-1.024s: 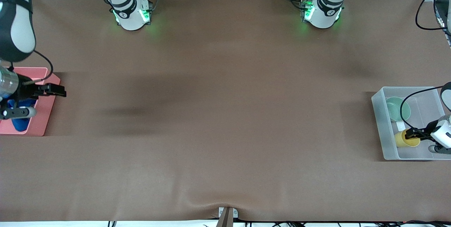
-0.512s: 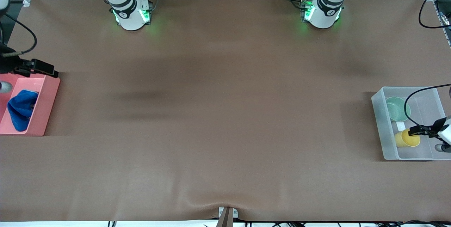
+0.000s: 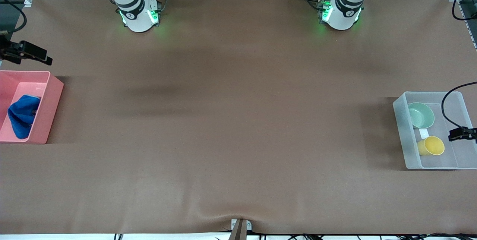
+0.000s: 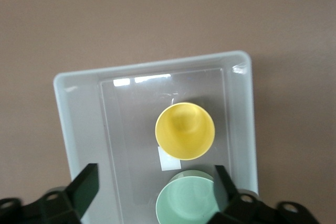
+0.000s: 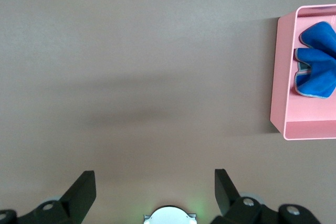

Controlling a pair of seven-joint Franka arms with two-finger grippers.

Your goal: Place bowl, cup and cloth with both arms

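At the left arm's end of the table there's a clear plastic bin (image 3: 400, 132) with the bowl (image 3: 421, 115) and the cup (image 3: 431, 145) both sitting in it, the cup nearer the front camera than the bowl, close together with a small white label (image 3: 423, 133) on the bin floor between them. The cup stands upright, its mouth showing round; the bowl sits mouth-up. The left gripper (image 4: 153, 177) hangs over that bin with its fingers spread wide and nothing between them, the cup and bowl both well below it. In the front view only a black bit of it pokes in at the edge. Over at the right arm's end, the cloth (image 3: 22, 115) lies bunched up in a pink bin (image 3: 50, 111), its long axis running toward the front camera; the bin is cut off at the edge. The right gripper (image 5: 155, 184) is up over bare table near the pink bin, fingers wide apart too, holding nothing, the cloth well off to one side of it.
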